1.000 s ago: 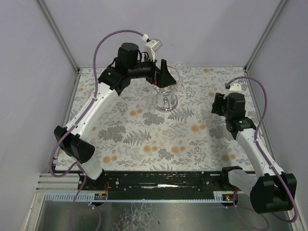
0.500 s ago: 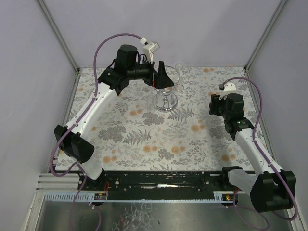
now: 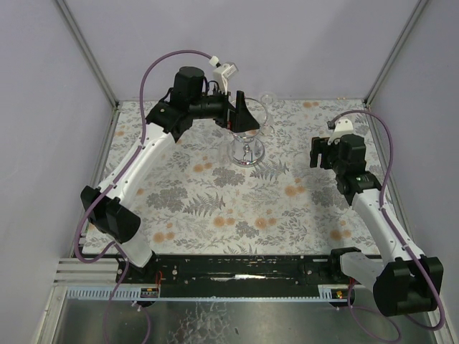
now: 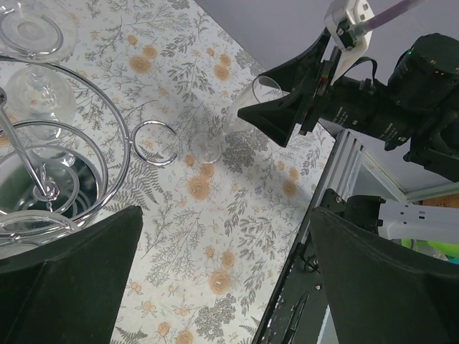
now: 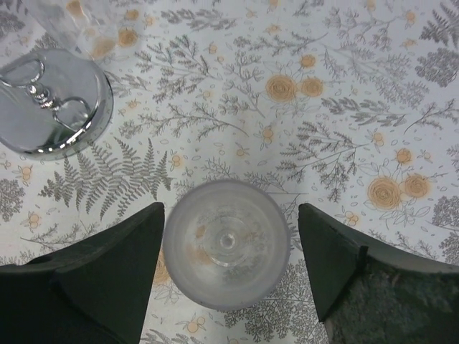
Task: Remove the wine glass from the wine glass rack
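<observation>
The wine glass rack (image 3: 246,147) is a chrome wire stand at the back middle of the table; its rings (image 4: 68,154) and mirrored base (image 5: 54,107) show in the wrist views. One wine glass (image 4: 39,79) hangs upside down from a ring. Another wine glass (image 5: 226,244) stands upright on the cloth to the right of the rack, seen from above. My right gripper (image 5: 229,240) is open around its bowl, with a narrow gap at the left finger and a wider one at the right. My left gripper (image 4: 226,215) is open and empty, right beside the rack's rings (image 3: 244,115).
A floral cloth (image 3: 237,208) covers the table, with purple walls on three sides. The black rail (image 3: 237,269) with both arm bases runs along the near edge. The right arm's purple cable (image 3: 384,143) loops near the right wall.
The right gripper's jaws have spread wider, off the standing glass, and that wrist has turned slightly. The left wrist turned a little early on, then held still.
</observation>
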Available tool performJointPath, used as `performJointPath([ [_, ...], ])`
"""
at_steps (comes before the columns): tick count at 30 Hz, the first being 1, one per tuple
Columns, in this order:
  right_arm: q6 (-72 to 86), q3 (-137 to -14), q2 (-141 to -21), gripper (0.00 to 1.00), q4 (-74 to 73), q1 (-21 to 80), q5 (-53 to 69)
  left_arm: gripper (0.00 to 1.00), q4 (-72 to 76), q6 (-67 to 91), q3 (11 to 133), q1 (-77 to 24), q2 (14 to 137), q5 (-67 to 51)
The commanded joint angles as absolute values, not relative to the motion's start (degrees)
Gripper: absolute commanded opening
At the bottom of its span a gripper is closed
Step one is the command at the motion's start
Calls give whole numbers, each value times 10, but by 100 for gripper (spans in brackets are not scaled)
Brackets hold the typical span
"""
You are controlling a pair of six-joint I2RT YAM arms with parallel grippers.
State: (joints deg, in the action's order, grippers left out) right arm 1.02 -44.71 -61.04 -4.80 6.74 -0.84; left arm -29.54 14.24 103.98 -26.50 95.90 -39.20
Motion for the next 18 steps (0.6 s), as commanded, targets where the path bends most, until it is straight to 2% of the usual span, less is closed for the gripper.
performJointPath([
  [1, 10, -492, -591, 83, -55, 72, -14, 100, -261, 148, 1041, -261, 943, -410],
  [5, 35, -519, -577, 88, -55, 72, -36, 100, -259, 152, 1047, -258, 942, -396],
  [8, 85, -592, -604, 92, -64, 71, -53, 100, -240, 182, 1055, -231, 950, -392],
  [12, 151, -806, -748, 92, -184, 70, -1, 100, -224, 251, 1102, -160, 992, -410],
  [18, 257, -1065, -954, 84, -277, 70, 168, 100, -164, 344, 1122, -46, 1040, -447],
])
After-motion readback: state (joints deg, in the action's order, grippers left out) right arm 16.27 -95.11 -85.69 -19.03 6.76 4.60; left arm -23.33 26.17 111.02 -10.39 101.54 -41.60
